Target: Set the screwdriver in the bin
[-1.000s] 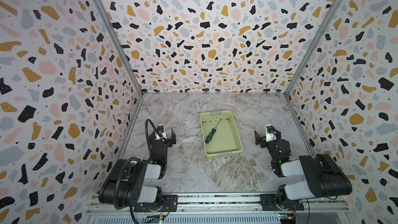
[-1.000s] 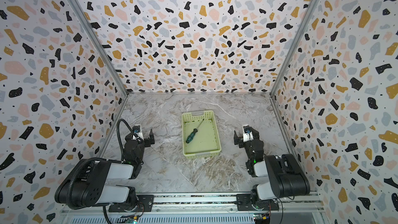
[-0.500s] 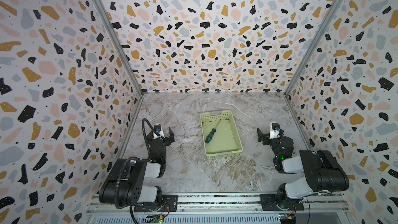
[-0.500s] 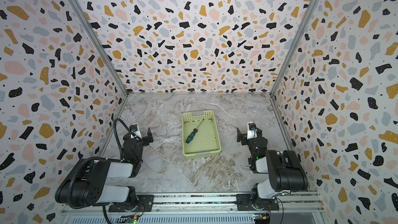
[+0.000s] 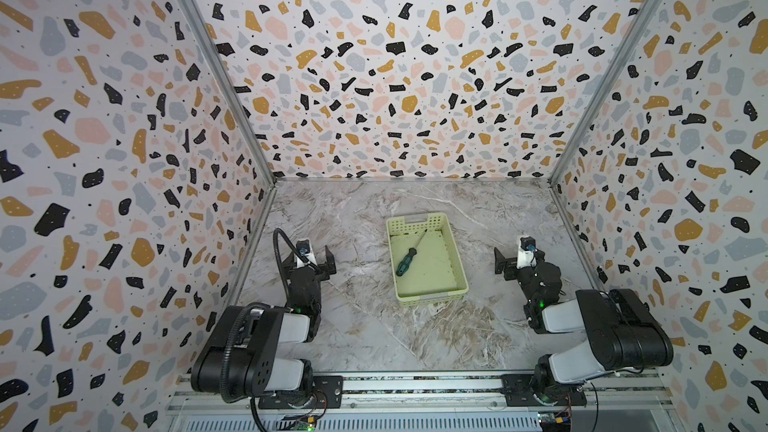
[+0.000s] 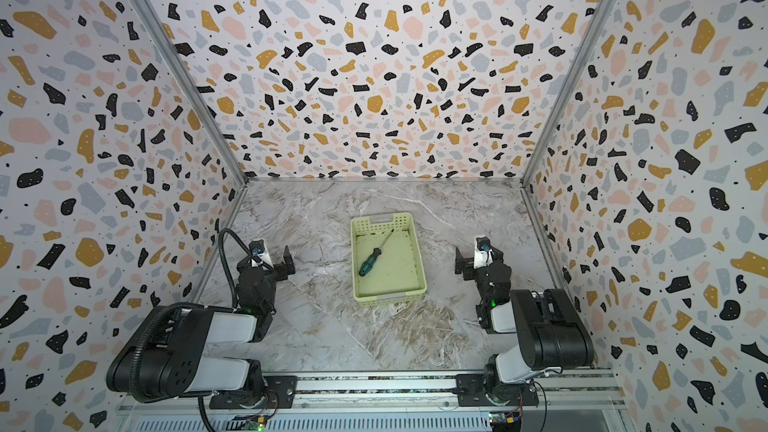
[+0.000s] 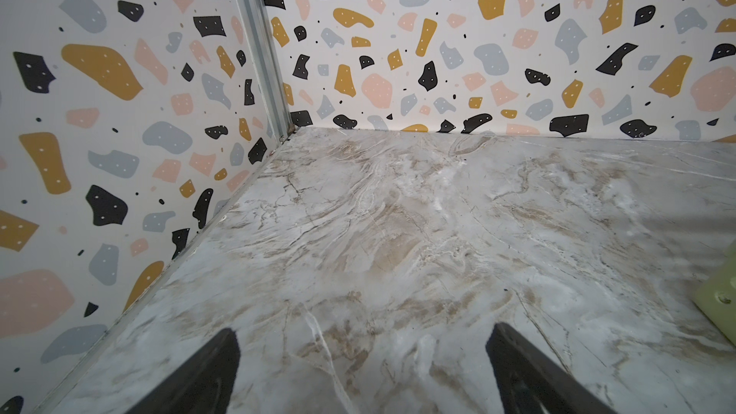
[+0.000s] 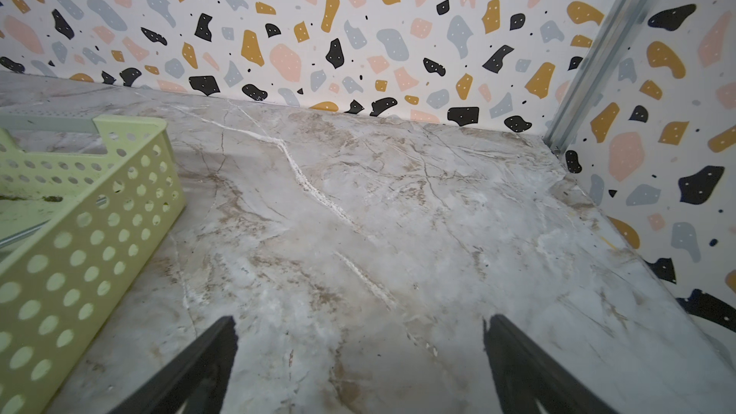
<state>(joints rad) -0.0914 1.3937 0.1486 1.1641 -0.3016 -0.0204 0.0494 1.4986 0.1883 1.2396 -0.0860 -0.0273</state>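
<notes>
Screwdriver [image 5: 409, 256] lies flat on the floor of the bin [image 5: 456, 259] in both top views, slanted, its teal and black handle toward the near end and its thin shaft pointing at the far wall with the handle cut-out; nothing touches it. The bin sits around the middle of the desk [image 5: 374, 326], its long sides running from the near edge toward the far edge. The left tool [image 5: 312, 258] hovers near the left edge of the desk, jaws spread wide and holding nothing, as its wrist view shows bare marble between the two dark fingers [image 7: 199, 376]. The right tool [image 5: 516, 259] sits near the right edge, just as wide apart and empty, with the perforated bin wall [image 8: 79, 256] off to one side of it. By the look of things the placing is done, so the step in hand is only to park both arms clear. Doing that well means keeping the open fingers away from the bin walls, so the light basket is not nudged or tipped, and pulling back toward the near edge rather than sweeping across the middle. No brand, label or writing can be read on the screwdriver, the bin or the arms.
</notes>
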